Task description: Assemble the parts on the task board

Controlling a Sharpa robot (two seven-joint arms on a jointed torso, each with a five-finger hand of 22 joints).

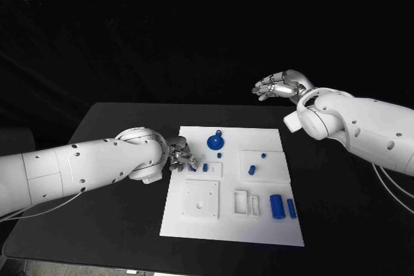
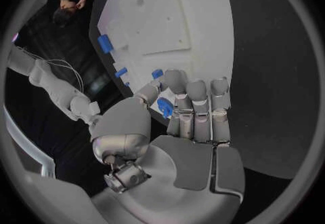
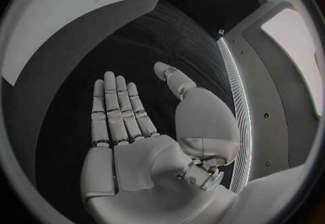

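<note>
On the black table lies the white task board, carrying blue parts: a gear, a cylinder, small pegs. At its left edge the left hand pinches a small blue peg between thumb and fingers. Small, rigid and probably light and slick, it seems best held by its sides. Beyond the board, the right hand hovers with fingers extended, holding nothing.

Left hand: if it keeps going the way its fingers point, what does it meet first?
Likely the task board: the left hand, pinching a small blue part, points nearly straight down at its white face. Depth is unclear.
</note>
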